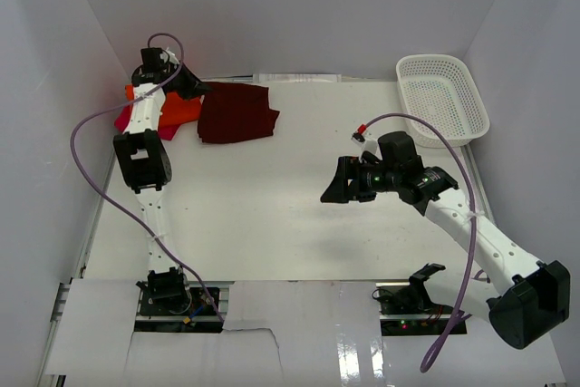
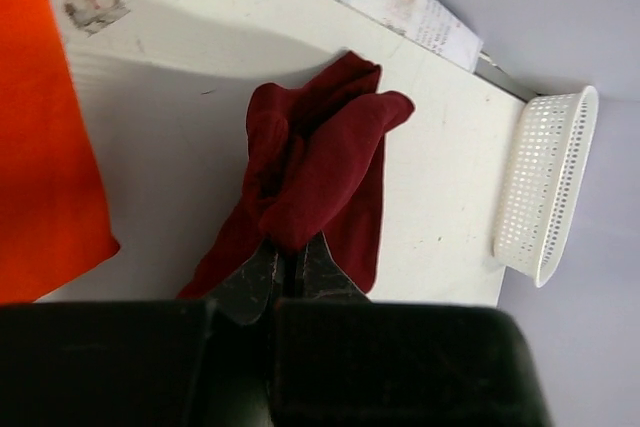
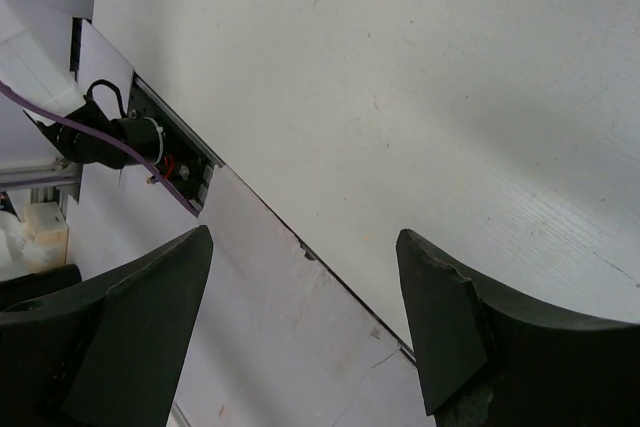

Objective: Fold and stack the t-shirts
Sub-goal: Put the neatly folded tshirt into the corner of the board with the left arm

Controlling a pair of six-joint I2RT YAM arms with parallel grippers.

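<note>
right under the left wrist lens, the left gripper is pinched almost fully closed on a bunched fold of the maroon shirt, and the cloth hangs from the fingertips in a twisted clump rather than flat. from above, that shirt lies at the far left of the table, its edge touching the orange shirt, with a pink shirt showing from under the orange one. the right gripper hangs wide open over bare table, well apart from the cloth, holding nothing.

i judge the step in hand to be carrying the maroon shirt over onto the orange and pink shirts. to do it well i'd draw it slowly toward the far left corner, high enough that the loose part clears the orange shirt so that one doesn't drag along. then i'd bring the right gripper in to take a second corner before any fold, since a single pinch leaves it twisted.
</note>
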